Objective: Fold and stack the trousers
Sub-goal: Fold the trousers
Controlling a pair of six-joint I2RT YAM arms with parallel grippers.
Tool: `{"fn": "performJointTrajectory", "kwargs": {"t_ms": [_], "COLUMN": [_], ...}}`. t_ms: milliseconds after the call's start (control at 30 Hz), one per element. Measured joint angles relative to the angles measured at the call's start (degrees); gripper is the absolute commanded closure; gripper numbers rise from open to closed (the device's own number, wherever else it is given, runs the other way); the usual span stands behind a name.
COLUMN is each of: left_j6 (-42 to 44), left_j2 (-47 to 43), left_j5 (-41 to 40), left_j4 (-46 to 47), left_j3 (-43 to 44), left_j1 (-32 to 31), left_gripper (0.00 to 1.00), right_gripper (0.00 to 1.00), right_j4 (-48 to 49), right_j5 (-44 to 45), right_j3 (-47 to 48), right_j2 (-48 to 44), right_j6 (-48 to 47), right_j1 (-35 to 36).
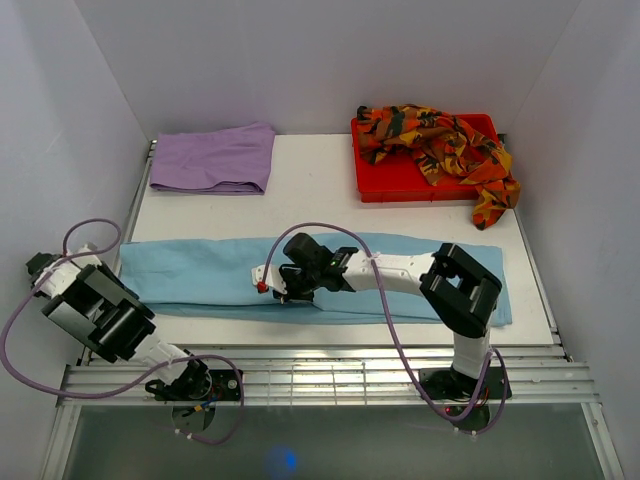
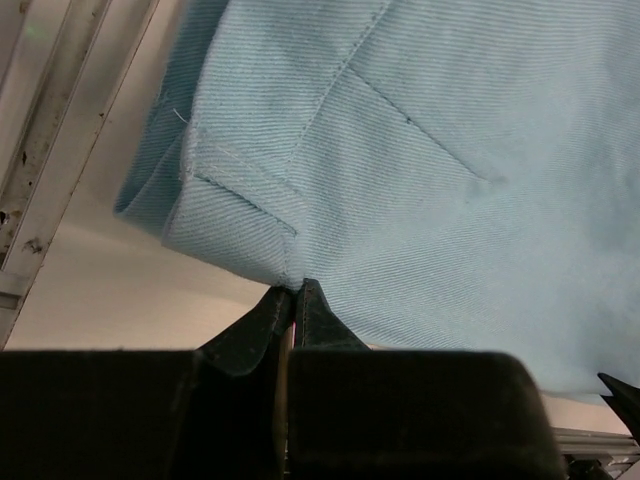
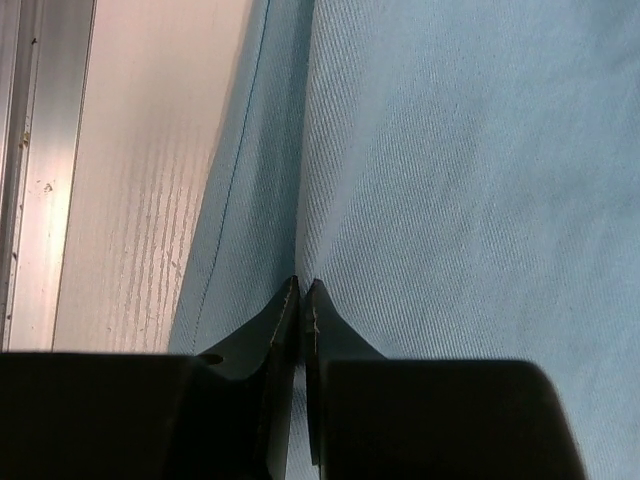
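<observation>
1. The light blue trousers (image 1: pixel 200 275) lie stretched out left to right across the near half of the table (image 1: pixel 320 195). They look halved lengthwise, and I judge this pair to be mid-fold, with the crosswise folds not yet done.
2. The lilac trousers (image 1: pixel 212 158) sit at the far left corner as a neat flat rectangle. I count that pair as folded and as the likely base of the stack.
3. The patterned trousers (image 1: pixel 440 140) are bunched up in the red tray (image 1: pixel 385 185) at the far right, with one end spilling over its right edge. They are not folded.
4. By my reckoning one pair is folded, one is in hand and one is untouched. Nothing is stacked on anything yet.
5. The left jaws are nearly closed and pinch the near corner of the light blue waistband, at the left end of the cloth.
6. The right jaws are closed tight over the middle of the same pair, with a crease running into their tips. I cannot tell whether they actually hold cloth.
7. My count is three pairs of trousers, one tray and two arms.
</observation>
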Motion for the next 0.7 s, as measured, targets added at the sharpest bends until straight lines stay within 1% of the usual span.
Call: {"fn": "performJointTrajectory", "kwargs": {"t_ms": [233, 500, 533, 567, 600, 633, 667, 700], "left_j6": [-0.09, -0.72, -0.35, 0.35, 1.53, 3.26, 5.14, 6.86], "left_j2": [6.60, 6.54, 6.54, 6.56, 6.56, 6.47, 6.34, 5.86], "left_j5": [-4.04, -3.96, -3.74, -3.43, -2.75, -2.05, -1.20, -0.13], "left_j4": [4.55, 4.85, 4.61, 4.28, 3.72, 3.04, 2.51, 1.99], "left_j3": [-3.82, -3.87, -3.72, -3.34, -2.89, -2.34, -1.46, -0.48], "left_j1": [0.00, 0.04, 0.07, 0.07, 0.07, 0.07, 0.11, 0.24], "left_gripper": [1.00, 0.99, 0.92, 0.81, 0.60, 0.51, 0.42, 0.33], "right_gripper": [0.92, 0.92, 0.91, 0.86, 0.81, 0.76, 0.60, 0.52], "right_j4": [-0.81, -4.13, -4.90, -5.68, -6.56, -7.61, -8.96, -10.34], "right_j5": [0.02, -1.68, -2.25, -2.95, -3.58, -4.35, -5.20, -6.10], "right_j3": [0.07, 2.12, 2.56, 3.13, 3.74, 4.63, 5.29, 5.60], "right_j2": [2.45, 3.23, 3.32, 3.54, 3.85, 4.31, 4.66, 4.85], "right_j6": [-0.76, -2.10, -2.47, -2.73, -2.84, -2.99, -3.15, -3.10], "right_j1": [0.35, 0.59, 0.59, 0.59, 0.59, 0.59, 0.59, 0.59]}}
